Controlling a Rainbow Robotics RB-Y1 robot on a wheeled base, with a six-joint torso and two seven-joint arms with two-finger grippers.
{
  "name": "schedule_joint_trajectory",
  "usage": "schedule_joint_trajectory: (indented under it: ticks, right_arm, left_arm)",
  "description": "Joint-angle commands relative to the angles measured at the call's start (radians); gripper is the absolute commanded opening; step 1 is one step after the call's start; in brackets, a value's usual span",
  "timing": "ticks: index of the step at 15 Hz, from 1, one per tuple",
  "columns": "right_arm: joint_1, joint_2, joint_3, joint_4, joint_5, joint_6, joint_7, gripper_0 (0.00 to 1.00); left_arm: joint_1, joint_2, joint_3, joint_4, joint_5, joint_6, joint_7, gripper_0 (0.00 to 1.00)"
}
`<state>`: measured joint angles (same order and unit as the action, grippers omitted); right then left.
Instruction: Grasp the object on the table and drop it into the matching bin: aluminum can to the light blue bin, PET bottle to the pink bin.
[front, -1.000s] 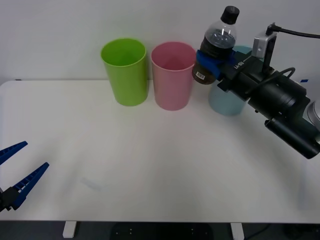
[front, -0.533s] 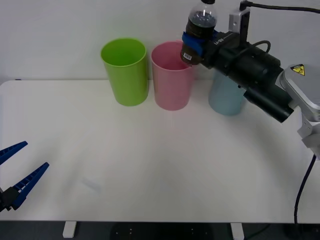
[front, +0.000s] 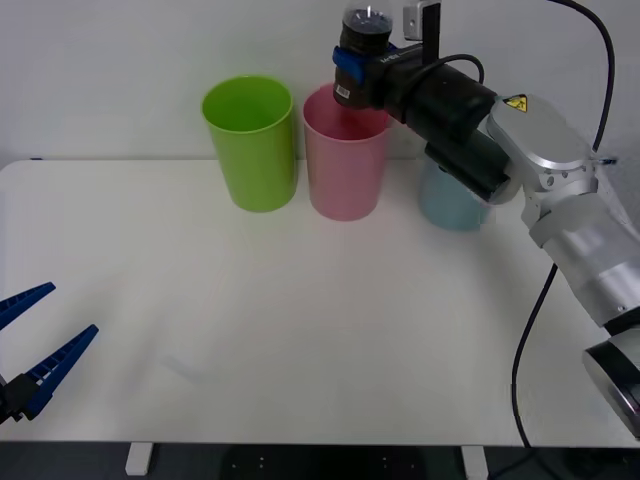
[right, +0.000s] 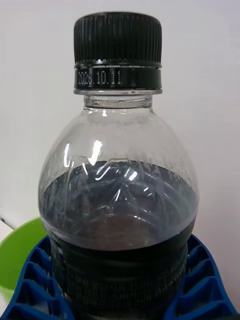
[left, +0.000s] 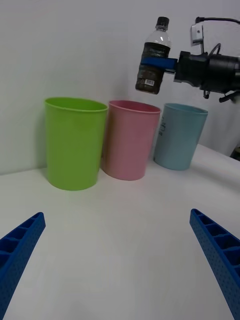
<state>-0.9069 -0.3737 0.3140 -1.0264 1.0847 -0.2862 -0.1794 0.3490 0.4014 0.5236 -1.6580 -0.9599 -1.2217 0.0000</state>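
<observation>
The right claw (front: 352, 72) is seen pinching the PET bottle (front: 358, 55) around its dark label, upright, cap on top, held in the air just above the rim of the pink bin (front: 346, 150), toward that bin's far-right edge. The bottle is partly filled with dark liquid, so it is judged moderately heavy for its size, with a thin wall that would give under hard squeezing and a smooth, possibly slippery surface; the mid-body hold at the label is judged sound. The right arm is stretched forward and across, passing over the light blue bin (front: 452, 205), wrist roughly level. A lime green bin (front: 251, 142) stands just beside the pink one. The left claw (front: 35, 352) is parked low over the near-left edge of the bench (front: 300, 320), fingers (left: 20, 245) spread, holding nothing.
</observation>
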Motion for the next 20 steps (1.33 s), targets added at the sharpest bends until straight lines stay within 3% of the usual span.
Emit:
schedule_joint_trajectory:
  ticks: [1, 4, 7, 8, 9, 10, 16, 20]
  right_arm:
    - [-0.023, 0.032, 0.039, 0.019, 0.000, 0.119, 0.003, 0.00]
    - [-0.023, 0.045, 0.053, 0.019, 0.000, 0.165, 0.003, 0.00]
    - [-0.023, 0.044, 0.051, 0.017, 0.001, 0.163, 0.003, 0.12]
    - [-0.024, 0.042, 0.051, 0.017, 0.001, 0.163, 0.005, 0.27]
    - [-0.023, 0.041, 0.051, 0.017, 0.000, 0.163, 0.006, 0.76]
    - [-0.024, 0.041, 0.051, 0.017, 0.001, 0.163, 0.008, 1.00]
    - [-0.018, 0.038, 0.051, 0.011, 0.001, 0.163, 0.012, 1.00]
    - [0.066, 0.003, 0.045, -0.115, 0.001, 0.163, 0.008, 1.00]
  left_arm:
    - [0.000, 0.000, 0.000, 0.000, 0.000, 0.000, 0.000, 1.00]
    - [0.000, 0.000, 0.000, 0.000, 0.000, 0.000, 0.000, 1.00]
    - [0.000, 0.000, 0.000, 0.000, 0.000, 0.000, 0.000, 1.00]
    - [0.000, 0.000, 0.000, 0.000, 0.000, 0.000, 0.000, 1.00]
    - [0.000, 0.000, 0.000, 0.000, 0.000, 0.000, 0.000, 1.00]
    - [0.000, 0.000, 0.000, 0.000, 0.000, 0.000, 0.000, 1.00]
    - [0.000, 0.000, 0.000, 0.000, 0.000, 0.000, 0.000, 1.00]
    - [0.000, 0.000, 0.000, 0.000, 0.000, 0.000, 0.000, 1.00]
